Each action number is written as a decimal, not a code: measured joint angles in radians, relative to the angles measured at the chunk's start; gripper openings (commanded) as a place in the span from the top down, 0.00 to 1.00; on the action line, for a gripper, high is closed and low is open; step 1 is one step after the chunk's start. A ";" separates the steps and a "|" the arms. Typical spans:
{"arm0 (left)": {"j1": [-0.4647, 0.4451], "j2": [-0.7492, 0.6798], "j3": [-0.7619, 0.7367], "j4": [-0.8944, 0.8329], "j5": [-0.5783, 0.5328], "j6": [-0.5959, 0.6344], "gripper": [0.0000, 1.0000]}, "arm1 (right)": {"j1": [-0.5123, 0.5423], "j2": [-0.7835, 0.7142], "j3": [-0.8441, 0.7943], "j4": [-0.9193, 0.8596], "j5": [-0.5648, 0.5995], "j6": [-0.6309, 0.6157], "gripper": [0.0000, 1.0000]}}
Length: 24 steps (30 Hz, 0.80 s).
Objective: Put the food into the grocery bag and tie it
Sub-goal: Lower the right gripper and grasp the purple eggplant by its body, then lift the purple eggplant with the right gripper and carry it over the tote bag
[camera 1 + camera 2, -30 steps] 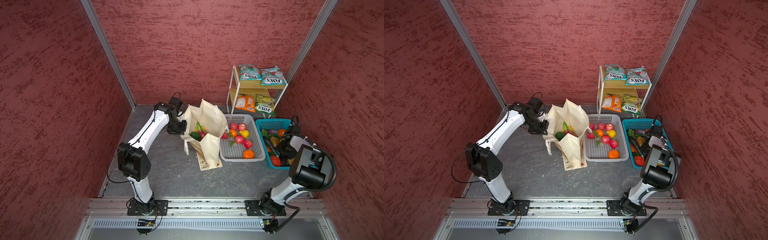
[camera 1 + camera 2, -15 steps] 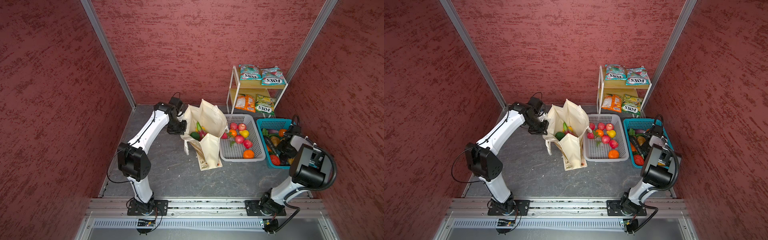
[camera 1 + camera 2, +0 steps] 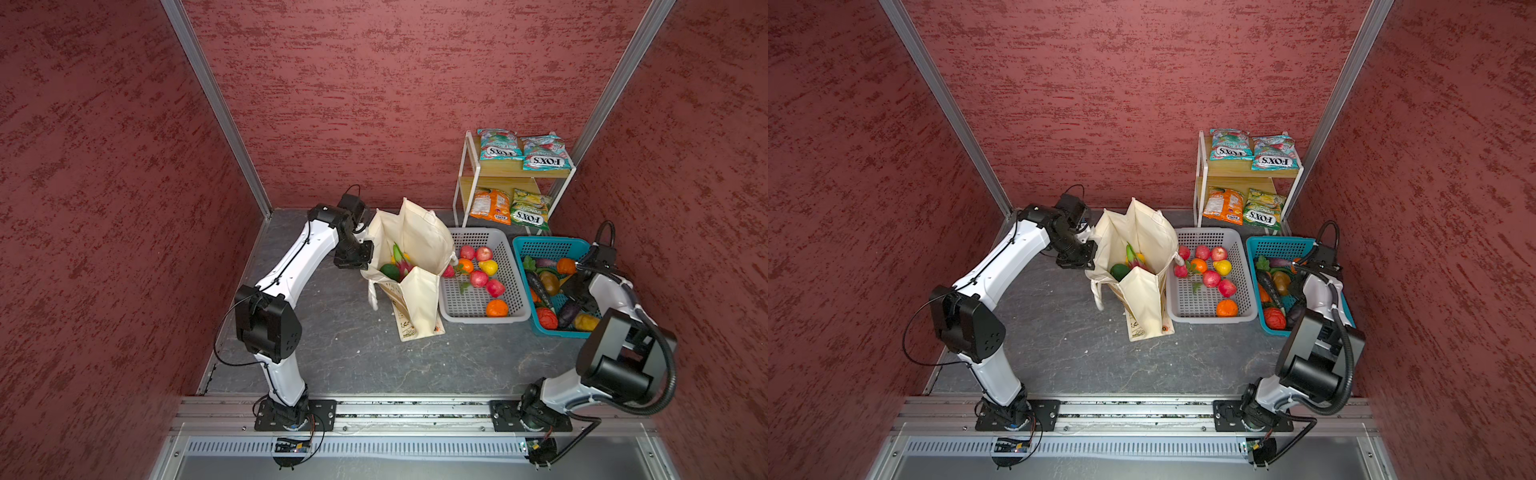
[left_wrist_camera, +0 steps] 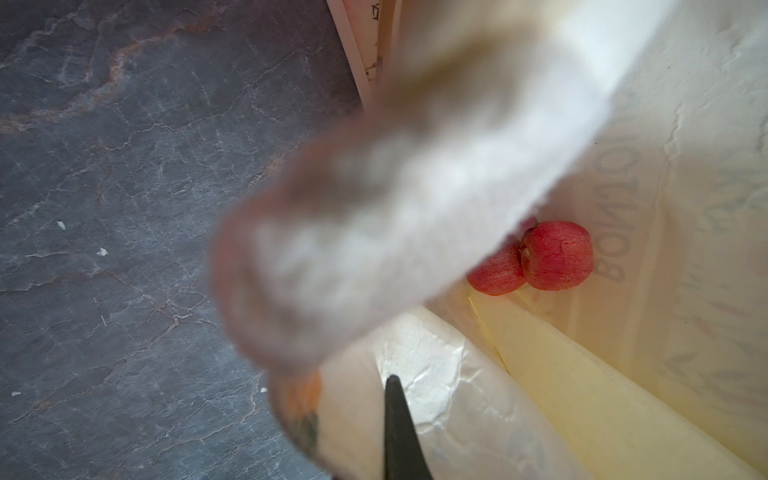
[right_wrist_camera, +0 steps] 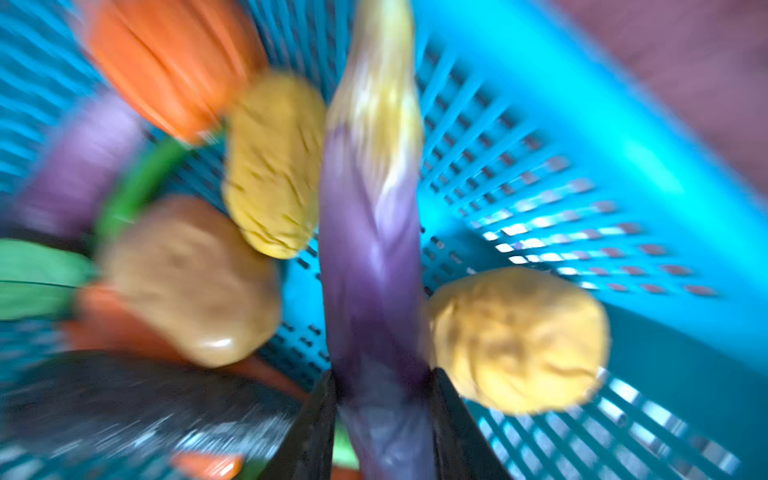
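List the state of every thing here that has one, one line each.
cream canvas grocery bag: upright, mouth open, untied.
pink dragon fruit: inside the bag.
two teal-and-red FOX'S packets: lying on the white-framed rack's top shelf, unbagged.
left tool: shut on the bag's rim.
right tool: closed on the long purple aubergine in the blue plastic basket.

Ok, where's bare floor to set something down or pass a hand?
Bare floor lies between the grocery bag, grey basket and front rail, and left of the bag by the left arm. The blue basket and the shelf are crowded.
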 measured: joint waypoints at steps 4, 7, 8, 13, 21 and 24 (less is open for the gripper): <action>0.000 0.000 0.000 0.000 0.000 0.000 1.00 | 0.000 -0.127 0.043 -0.030 -0.021 0.031 0.70; -0.002 0.000 0.000 0.000 0.000 -0.002 1.00 | 0.000 -0.196 0.075 -0.046 -0.051 0.054 0.70; -0.003 0.000 0.000 0.000 0.000 -0.002 1.00 | 0.000 -0.214 0.084 -0.050 -0.063 0.061 0.71; -0.009 0.000 0.001 0.000 -0.001 -0.003 1.00 | 0.008 -0.294 0.134 -0.060 -0.149 0.096 0.71; -0.023 0.001 0.003 0.000 -0.018 -0.003 1.00 | 0.211 -0.365 0.257 -0.042 -0.271 0.139 0.75; -0.026 0.003 0.009 -0.004 -0.024 -0.003 1.00 | 0.398 -0.367 0.291 -0.008 -0.290 0.153 0.76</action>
